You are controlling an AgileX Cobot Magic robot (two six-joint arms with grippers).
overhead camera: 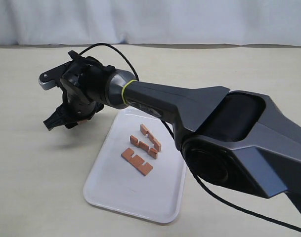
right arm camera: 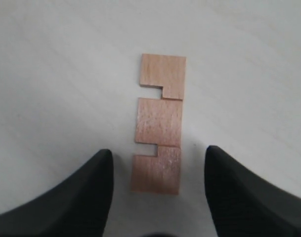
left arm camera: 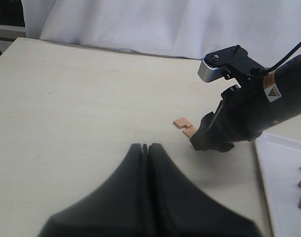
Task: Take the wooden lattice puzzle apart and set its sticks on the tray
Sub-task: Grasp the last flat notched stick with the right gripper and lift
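Observation:
No interlocked lattice puzzle shows; only separate sticks are in view. Three reddish-brown notched sticks (overhead camera: 137,161) lie on the white tray (overhead camera: 140,200). A fourth stick (right arm camera: 159,123) lies flat on the table, left of the tray, also seen in the left wrist view as the stick (left arm camera: 183,123). My right gripper (right arm camera: 157,150) is open and low over this stick, one finger on each side of its near end and neither touching it. In the exterior view the right gripper (overhead camera: 57,121) reaches across to the left and hides the stick. My left gripper (left arm camera: 146,146) is shut and empty.
The right arm (overhead camera: 199,113) stretches over the tray's back corner, with a black cable (overhead camera: 224,200) trailing beside the tray. A white curtain (overhead camera: 150,19) closes off the back of the beige table (overhead camera: 36,168). The tray's edge (left arm camera: 283,173) lies just beyond the right gripper (left arm camera: 212,140).

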